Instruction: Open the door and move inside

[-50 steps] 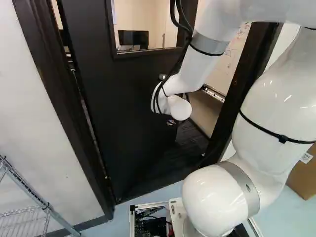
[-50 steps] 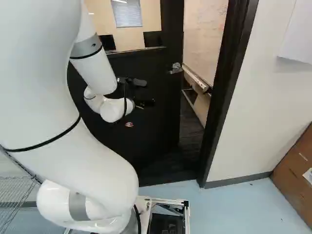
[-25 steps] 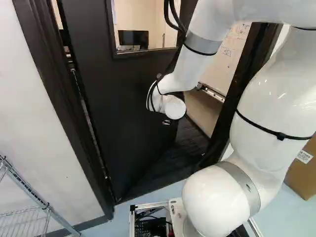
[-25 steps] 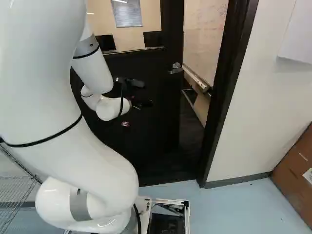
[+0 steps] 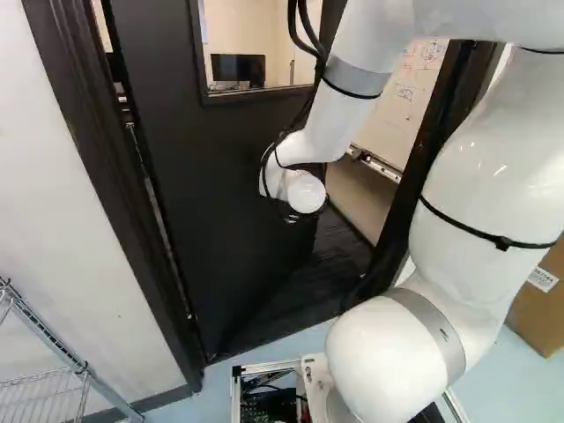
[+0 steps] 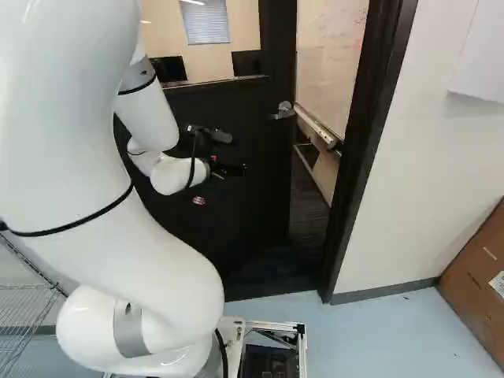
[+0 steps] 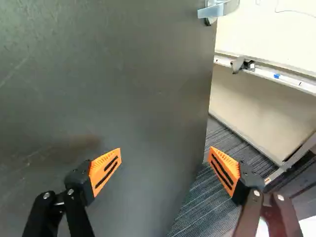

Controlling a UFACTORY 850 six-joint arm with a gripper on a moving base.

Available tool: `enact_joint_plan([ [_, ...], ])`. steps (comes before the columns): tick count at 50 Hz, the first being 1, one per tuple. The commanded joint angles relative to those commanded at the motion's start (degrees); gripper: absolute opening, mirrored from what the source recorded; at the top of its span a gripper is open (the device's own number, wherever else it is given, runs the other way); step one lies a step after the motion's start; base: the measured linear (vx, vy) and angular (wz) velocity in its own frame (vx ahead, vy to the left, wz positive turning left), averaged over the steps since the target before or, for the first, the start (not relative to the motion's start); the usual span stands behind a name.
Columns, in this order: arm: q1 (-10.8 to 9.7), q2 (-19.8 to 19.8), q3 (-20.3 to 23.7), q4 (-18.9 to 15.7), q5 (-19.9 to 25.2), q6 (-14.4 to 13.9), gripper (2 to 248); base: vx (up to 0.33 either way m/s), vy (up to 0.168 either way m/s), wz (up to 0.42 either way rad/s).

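Reaching ahead, your white arm holds your black gripper near the door. Its two fingers are spread wide, with nothing in their grip. One orange pad is in front of the door, and the other is out past its edge; you can't tell if either touches it. The black door is partly open, with its silver handle ahead of your gripper. Past it you see striped carpet, then a whiteboard.
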Motion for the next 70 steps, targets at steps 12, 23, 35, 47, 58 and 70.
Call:
enact_joint_plan([
  [12,0.72,-0.11,-0.12,2.98,0.0,0.0,247,0.0,0.0,0.0],
  [23,1.73,-0.19,-0.2,5.33,0.0,0.0,247,0.0,0.0,0.0],
  [35,3.0,-0.3,-0.32,7.4,0.0,-1.4,247,0.0,0.0,0.0],
  [47,4.23,-0.42,-0.45,8.62,0.0,-7.9,247,0.0,0.0,0.0],
  [58,5.38,-0.56,-0.6,8.74,0.96,-14.36,247,0.0,0.0,0.0],
  [70,7.29,-0.86,-0.92,8.75,2.86,-16.14,247,0.0,0.0,0.0],
])
